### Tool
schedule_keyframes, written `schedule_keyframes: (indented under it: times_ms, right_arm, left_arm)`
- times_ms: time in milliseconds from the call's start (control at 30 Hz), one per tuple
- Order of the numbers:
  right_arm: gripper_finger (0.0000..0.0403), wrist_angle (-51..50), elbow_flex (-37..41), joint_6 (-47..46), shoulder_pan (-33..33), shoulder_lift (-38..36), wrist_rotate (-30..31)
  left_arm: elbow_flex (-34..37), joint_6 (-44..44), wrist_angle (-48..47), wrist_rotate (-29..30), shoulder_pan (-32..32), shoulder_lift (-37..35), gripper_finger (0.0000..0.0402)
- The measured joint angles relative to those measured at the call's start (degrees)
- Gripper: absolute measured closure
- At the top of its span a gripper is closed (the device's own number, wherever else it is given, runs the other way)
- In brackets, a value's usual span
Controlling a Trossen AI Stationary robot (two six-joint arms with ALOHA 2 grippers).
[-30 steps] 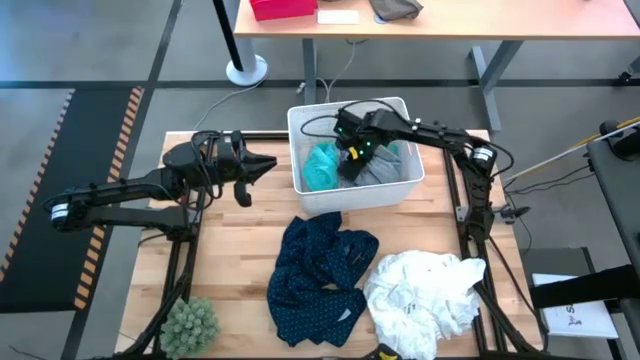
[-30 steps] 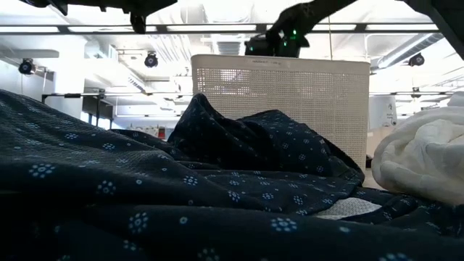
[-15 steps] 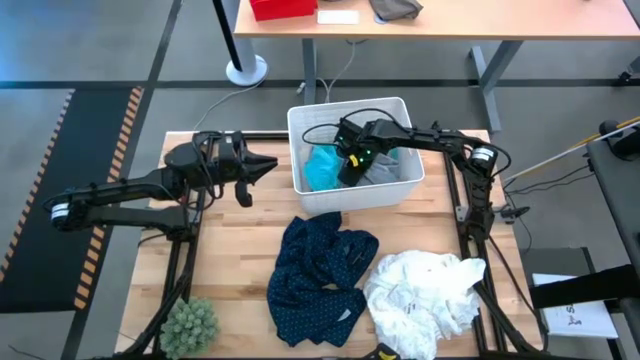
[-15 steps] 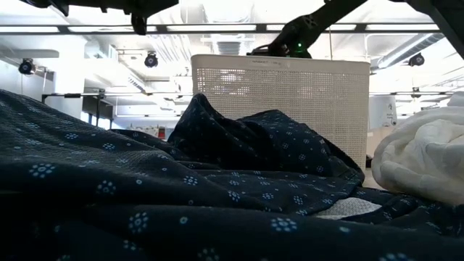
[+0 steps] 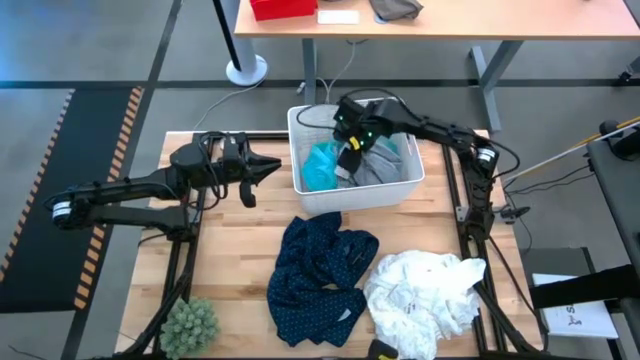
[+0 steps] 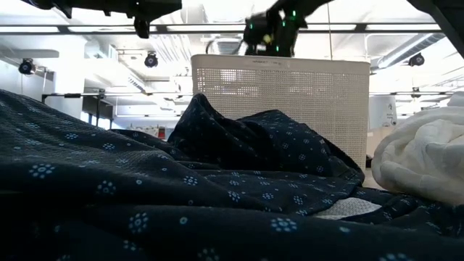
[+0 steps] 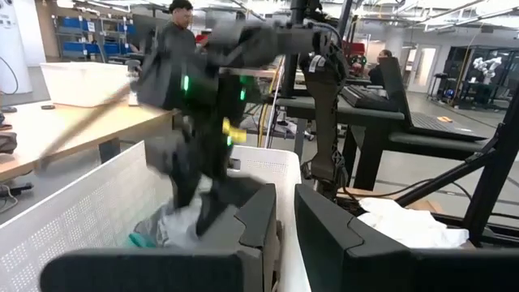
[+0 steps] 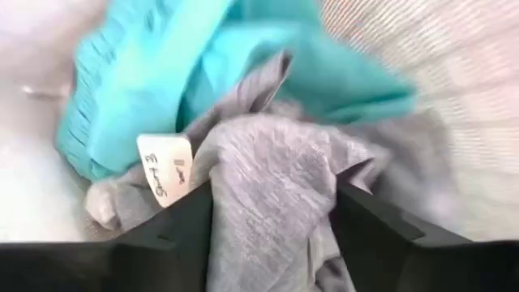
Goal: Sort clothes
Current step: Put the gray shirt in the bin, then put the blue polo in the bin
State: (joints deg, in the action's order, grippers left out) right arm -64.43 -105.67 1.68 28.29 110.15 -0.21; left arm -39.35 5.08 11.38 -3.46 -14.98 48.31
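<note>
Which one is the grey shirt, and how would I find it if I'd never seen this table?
Look for the white bin standing at the far middle of the wooden table. Inside it lie two garments, with the right gripper just above them. The grey garment is the crumpled one on the right-hand side, dull and plain next to the bright teal garment beside it.

Grey floor (image 5: 90,40), hazard-striped mat (image 5: 95,170) — long wooden desk (image 5: 450,18) behind
</note>
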Motion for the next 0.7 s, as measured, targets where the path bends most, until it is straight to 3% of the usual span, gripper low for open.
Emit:
schedule_keyframes:
  times_ms: [300,467,700]
  right_arm:
    - [0.0117,-9.2,-19.0,1.9,-0.5,-0.2,0.4]
    - [0.0093,-14.9,-29.1,4.7,-1.3,-0.2,0.4]
    - [0.0104,-18.8,-28.1,7.4,-4.4,-6.0,-0.4]
  left_arm:
    - [0.0,0.0,0.0,0.0,0.0,-0.3,0.0365]
    - [0.0,0.0,0.0,0.0,0.0,-0.8,0.0365]
    - [0.0,-0.1,0.0,0.0,0.0,-2.5,0.0365]
